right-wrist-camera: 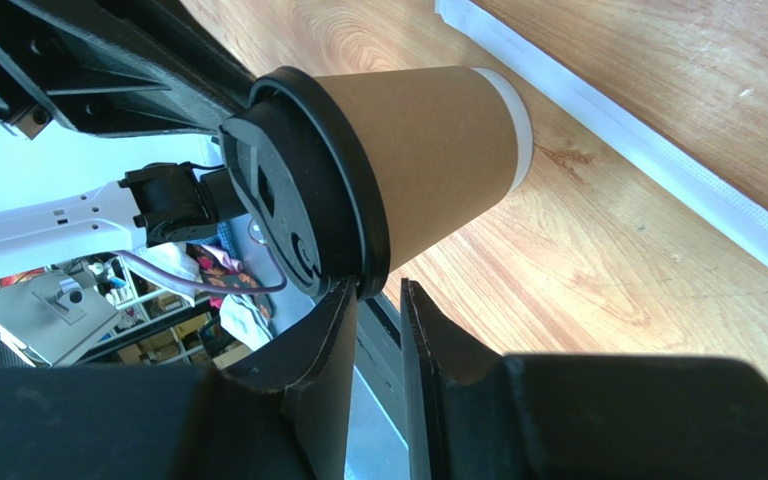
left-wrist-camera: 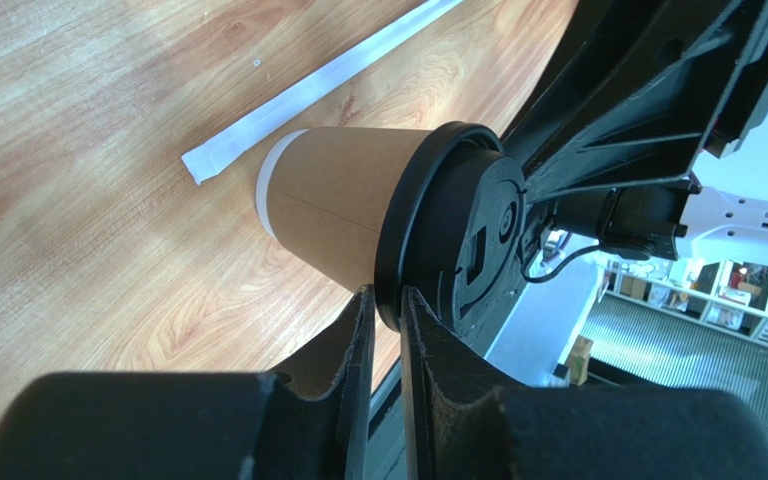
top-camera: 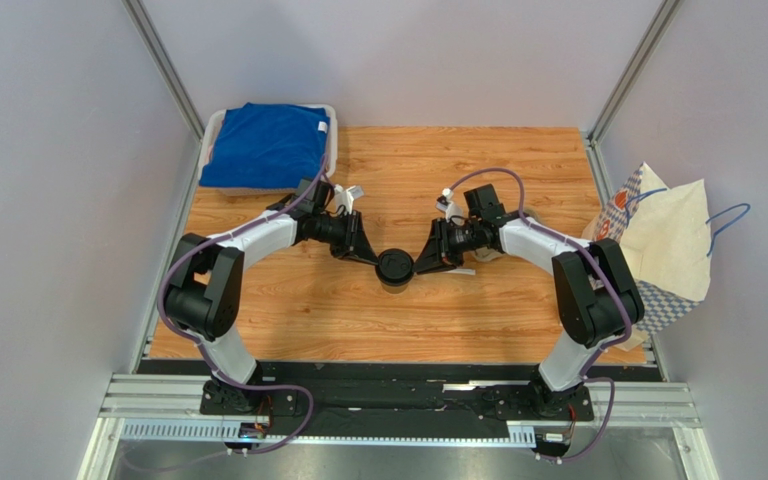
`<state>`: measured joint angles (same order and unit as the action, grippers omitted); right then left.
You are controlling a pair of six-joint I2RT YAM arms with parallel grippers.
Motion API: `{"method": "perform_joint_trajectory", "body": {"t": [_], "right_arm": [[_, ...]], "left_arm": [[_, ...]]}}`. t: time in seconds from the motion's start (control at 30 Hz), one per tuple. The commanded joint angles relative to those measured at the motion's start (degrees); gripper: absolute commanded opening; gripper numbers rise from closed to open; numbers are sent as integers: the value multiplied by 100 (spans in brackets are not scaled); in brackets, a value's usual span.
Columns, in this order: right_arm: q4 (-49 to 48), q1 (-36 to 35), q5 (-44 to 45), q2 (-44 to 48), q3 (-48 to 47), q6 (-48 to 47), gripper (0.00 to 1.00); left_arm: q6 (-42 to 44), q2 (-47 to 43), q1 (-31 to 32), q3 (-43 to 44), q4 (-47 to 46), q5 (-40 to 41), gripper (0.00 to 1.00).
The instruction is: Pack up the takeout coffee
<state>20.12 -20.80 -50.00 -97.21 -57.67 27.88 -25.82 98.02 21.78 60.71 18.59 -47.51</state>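
Observation:
The takeout coffee (top-camera: 395,268), a tan paper cup with a black lid, stands upright on the wooden table between both grippers. In the left wrist view the cup (left-wrist-camera: 338,205) shows side-on, and my left gripper (left-wrist-camera: 388,295) is shut on the rim of its lid (left-wrist-camera: 468,230). In the right wrist view my right gripper (right-wrist-camera: 380,290) straddles the lid (right-wrist-camera: 288,200) rim of the cup (right-wrist-camera: 438,140). One finger touches the lid top and the other stands a small gap off. From above, the left gripper (top-camera: 375,259) and the right gripper (top-camera: 418,264) meet the lid from opposite sides.
A thin white wrapped straw (left-wrist-camera: 328,75) lies on the table just to the right of the cup and also shows in the right wrist view (right-wrist-camera: 638,130). A cream and blue-patterned bag (top-camera: 663,240) lies at the table's right edge. A blue cloth (top-camera: 268,145) fills a white tray at the back left.

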Motion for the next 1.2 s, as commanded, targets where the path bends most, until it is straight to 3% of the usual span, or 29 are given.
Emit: {"method": "perform_joint_trajectory", "body": {"t": [0.0,0.63,1.0,1.17], "right_arm": [[-201,14,86,-158,10,33,25],[-78,-30,474,-694,72,-274,4],[-61,-100,-27,-88,-113,-54,13],[27,-91,-36,123,-43,-63,22]], "left_arm": [[69,103,54,47,-119,22,21],[306,613,46,81,206,374,7],[25,-98,46,161,-189,-162,14],[16,-292,46,196,-128,-127,21]]}}
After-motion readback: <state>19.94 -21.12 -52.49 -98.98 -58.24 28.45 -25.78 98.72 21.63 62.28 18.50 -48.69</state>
